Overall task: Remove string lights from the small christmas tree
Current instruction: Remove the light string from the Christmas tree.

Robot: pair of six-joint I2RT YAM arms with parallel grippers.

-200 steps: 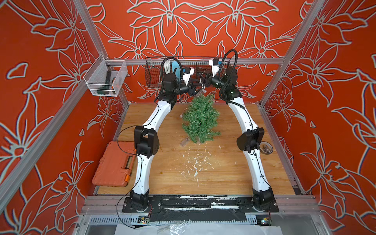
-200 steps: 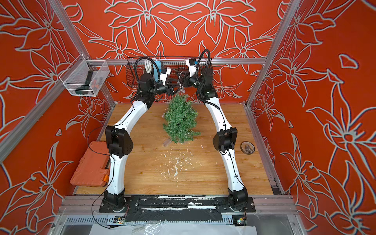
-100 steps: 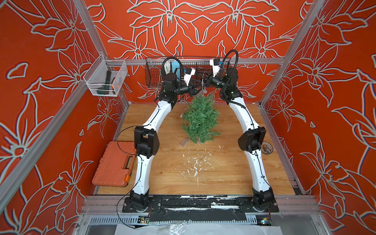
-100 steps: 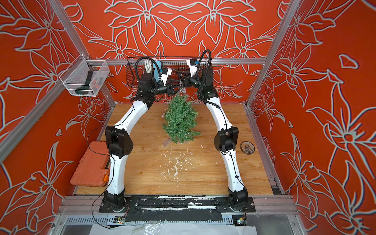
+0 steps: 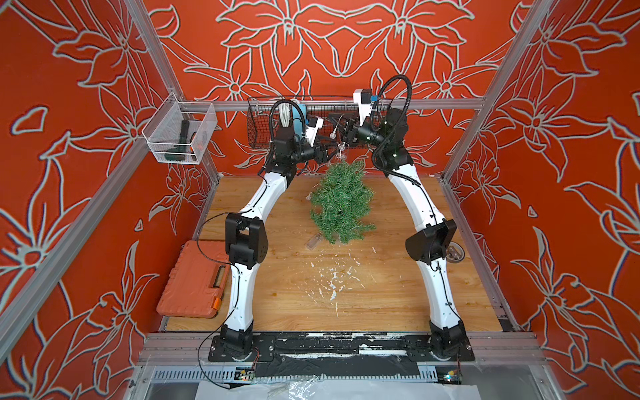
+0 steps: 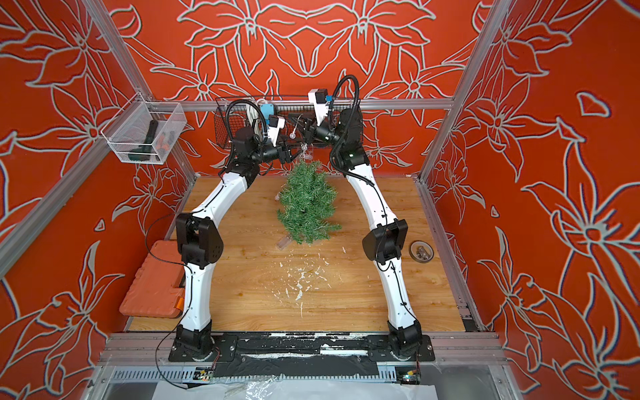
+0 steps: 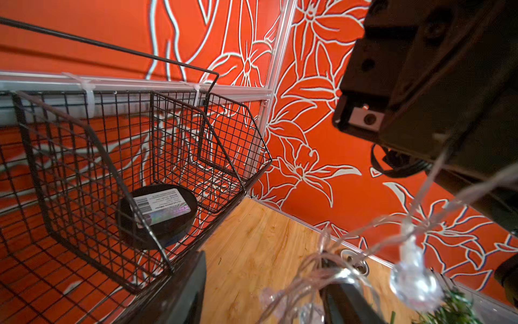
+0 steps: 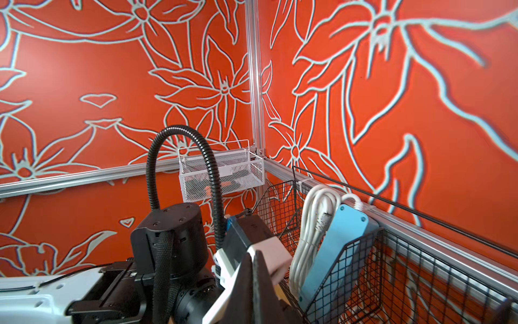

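- The small christmas tree (image 5: 341, 204) is standing upright on the tabletop (image 5: 381, 294). Its long axis is running up and down and its thin top is pointing up. The top is not resting on the wood.
- Both hands are hovering just above and behind that top, so the tree is standing below each of the 2 hands.
- The right hand (image 8: 252, 269) is pressing its jaws together. A strand of the string lights (image 7: 414, 280) is rising to it, so it is judged to be clamping the wire.
- The left hand (image 7: 262, 266) is sitting lower and nearer the top, with its jaws apart. Looped wire is draping over 1 finger (image 7: 343, 300) and nothing is being pinched.
- The battery box (image 5: 313, 241) is lying on the tabletop at the tree's wide end, on the left arm's side, well apart from both hands.
- Judgement: the coming pull is needing to run up and away along the tree's axis. The left hand is the nearer one for regripping.
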